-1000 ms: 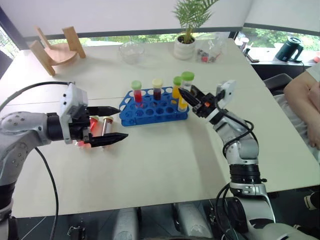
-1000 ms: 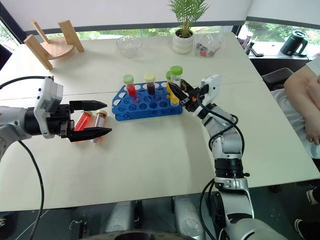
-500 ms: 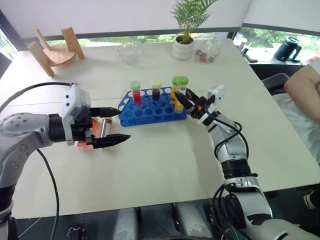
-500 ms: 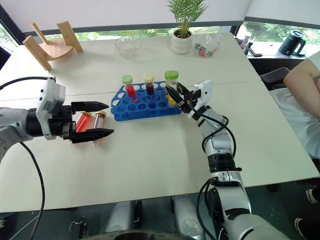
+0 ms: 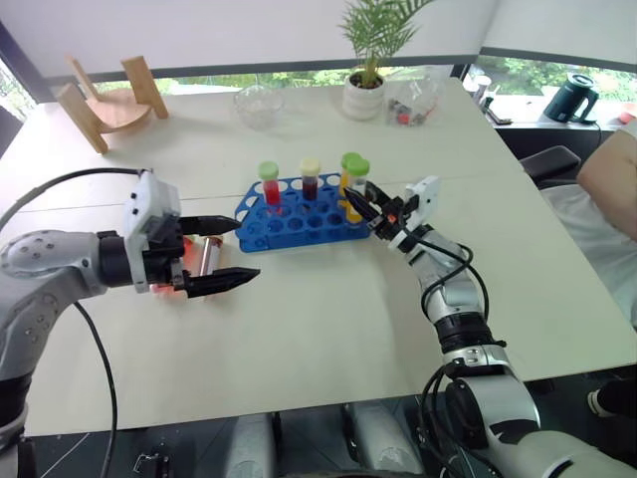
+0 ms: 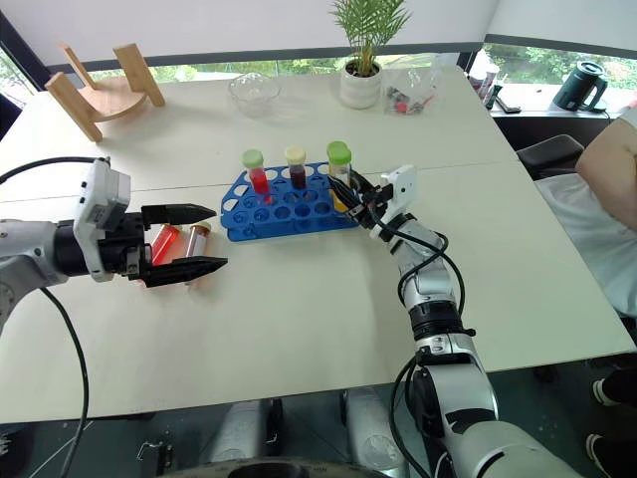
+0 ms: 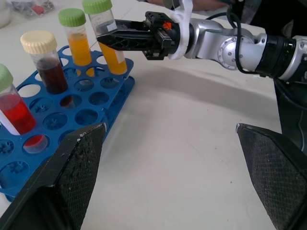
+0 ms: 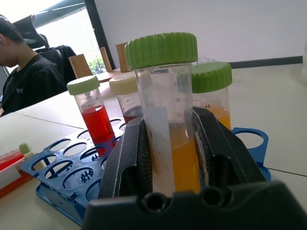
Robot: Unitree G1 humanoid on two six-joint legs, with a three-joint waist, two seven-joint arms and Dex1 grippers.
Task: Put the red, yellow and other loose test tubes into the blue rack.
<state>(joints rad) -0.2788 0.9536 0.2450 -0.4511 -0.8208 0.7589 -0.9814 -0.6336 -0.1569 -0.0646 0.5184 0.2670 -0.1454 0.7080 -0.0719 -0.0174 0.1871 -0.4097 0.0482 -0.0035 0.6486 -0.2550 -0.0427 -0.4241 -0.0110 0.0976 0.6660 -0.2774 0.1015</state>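
Standing in a hole at the right end of the blue rack (image 5: 304, 215), the yellow tube (image 8: 168, 120) with its green cap sits upright between the two black fingers of the right gripper (image 5: 360, 198). From the right wrist view the finger pads (image 8: 136, 153) flank the tube on both sides, very close to its wall; whether they press it or have just come off cannot be told. Just behind it in the rack stands an orange tube (image 7: 79, 40), also green-capped. Further along the back row are the dark red tube (image 7: 48, 64) with a cream cap and the bright red tube (image 5: 271, 185) with a green cap, both upright in their holes.

The rack lies near the middle of the table (image 5: 328, 329). The left gripper (image 5: 224, 249) hovers off the rack's left end with its fingers wide apart and nothing between them. Under and behind that gripper, two more tubes (image 6: 179, 239) lie flat on the table, one red and one paler.

Along the table's far edge are a wooden stand (image 5: 105, 100) at the left corner, a glass bowl (image 5: 261, 103) and a potted plant (image 5: 370, 60). A person's arm (image 5: 609, 169) shows beyond the right edge.
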